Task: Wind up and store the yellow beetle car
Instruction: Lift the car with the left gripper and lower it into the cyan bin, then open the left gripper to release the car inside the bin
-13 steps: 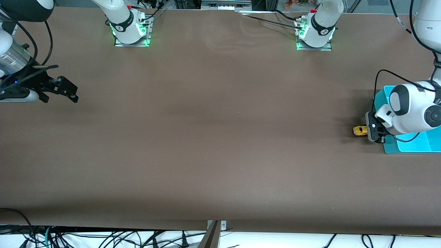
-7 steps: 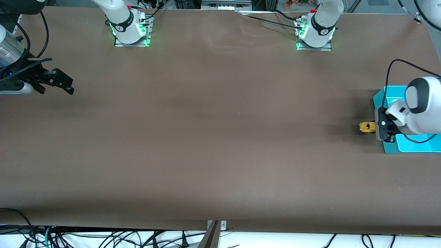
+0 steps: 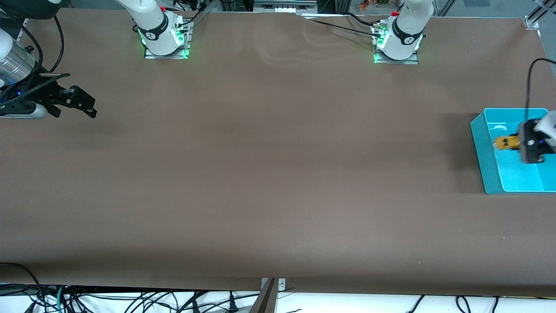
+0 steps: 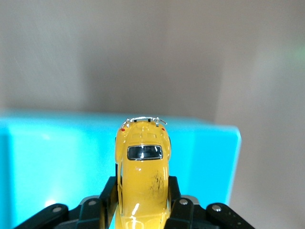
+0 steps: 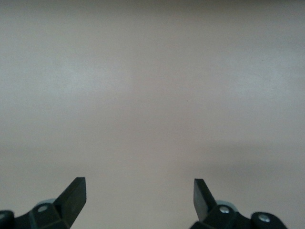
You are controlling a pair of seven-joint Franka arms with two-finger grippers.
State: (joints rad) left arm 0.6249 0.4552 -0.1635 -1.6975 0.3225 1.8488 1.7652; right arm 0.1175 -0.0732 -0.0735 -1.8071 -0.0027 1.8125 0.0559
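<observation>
left gripper (image 3: 517, 142) clamped on yellow beetle car (image 3: 504, 142), held over teal bin (image 3: 485, 165), nothing seen lying in bin, right gripper (image 3: 89, 106) jaws spread wide, empty, waiting over table (image 3: 269, 174) well apart from bin

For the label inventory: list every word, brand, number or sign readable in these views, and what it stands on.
None can be read.
Car, in the left gripper over the bin: no lettering shows, only a dark scuff on its roof.
Bin: plain, no label.
Arm bases: each carries a small round dark mark, too small to read.
Right gripper, open over the table: no marking shows.
</observation>
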